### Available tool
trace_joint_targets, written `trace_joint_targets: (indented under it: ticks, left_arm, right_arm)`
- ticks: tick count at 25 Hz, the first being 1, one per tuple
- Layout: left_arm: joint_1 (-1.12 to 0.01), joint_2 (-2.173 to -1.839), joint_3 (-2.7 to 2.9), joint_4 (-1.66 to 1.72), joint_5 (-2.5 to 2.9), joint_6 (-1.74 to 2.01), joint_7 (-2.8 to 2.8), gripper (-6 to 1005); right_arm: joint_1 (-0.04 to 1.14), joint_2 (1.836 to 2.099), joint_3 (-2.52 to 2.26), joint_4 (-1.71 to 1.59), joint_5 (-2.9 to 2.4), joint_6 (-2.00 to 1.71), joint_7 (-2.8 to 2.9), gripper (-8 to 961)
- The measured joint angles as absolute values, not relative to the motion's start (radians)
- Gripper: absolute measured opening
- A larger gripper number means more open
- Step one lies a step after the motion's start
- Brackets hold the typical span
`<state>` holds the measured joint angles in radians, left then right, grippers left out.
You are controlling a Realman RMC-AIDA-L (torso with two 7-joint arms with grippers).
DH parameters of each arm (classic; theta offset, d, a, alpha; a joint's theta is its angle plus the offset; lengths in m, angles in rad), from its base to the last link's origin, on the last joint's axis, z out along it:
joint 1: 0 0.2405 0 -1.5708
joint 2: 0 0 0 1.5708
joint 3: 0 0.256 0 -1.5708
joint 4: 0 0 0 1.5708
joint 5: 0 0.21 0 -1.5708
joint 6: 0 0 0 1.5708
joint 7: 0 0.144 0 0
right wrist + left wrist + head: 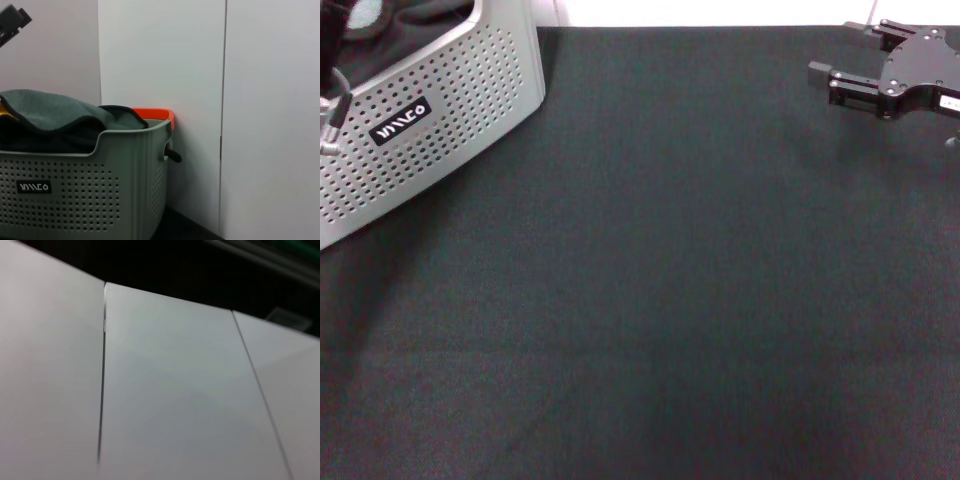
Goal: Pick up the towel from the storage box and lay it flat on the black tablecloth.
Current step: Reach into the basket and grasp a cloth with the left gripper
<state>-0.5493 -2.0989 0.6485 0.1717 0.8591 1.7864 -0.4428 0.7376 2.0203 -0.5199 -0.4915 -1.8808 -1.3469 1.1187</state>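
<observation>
— Two grippers, but which one is placed for the job?

— The left one. Only a sliver of the left arm (330, 85) shows in the head view, at the near wall of the storage box (440, 120); its fingers are out of sight, so I cannot tell whether they are parted or closed. The right gripper (820, 80) hovers over the far right of the black tablecloth (650, 300), well apart from the box, its two short fingers side by side with a clear gap; I would call them open.

— And the towel?

— In the box, heaped above the rim. The right wrist view shows the towel (55, 112) grey side up, a black-trimmed edge drooping toward the box's corner, a yellow scrap at one end.

— Its long axis?

— Bunched as it is, none can be read. It lies just beyond the left arm, so that arm is nearer, I judge.
</observation>
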Motion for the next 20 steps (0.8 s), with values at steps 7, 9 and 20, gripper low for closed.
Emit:
trace_joint_targets:
  ticks: [7, 9, 20]
  left_arm:
    - [-0.429, -2.100, 0.785, 0.497, 0.881, 1.694, -0.905, 737]
    - [-0.388, -2.102, 0.825, 0.589, 0.872, 1.677, -1.012, 737]
    - [-0.316, -2.100, 0.871, 0.946, 0.973, 1.505, -1.499, 737]
  right_arm:
    - [0.741, 2.022, -0.520, -0.491, -1.879, -1.345, 1.116, 707]
    - [0.741, 2.022, -0.520, -0.490, -1.879, -1.345, 1.115, 707]
    - [0.742, 2.022, -0.520, -0.478, -1.879, -1.344, 1.109, 708]
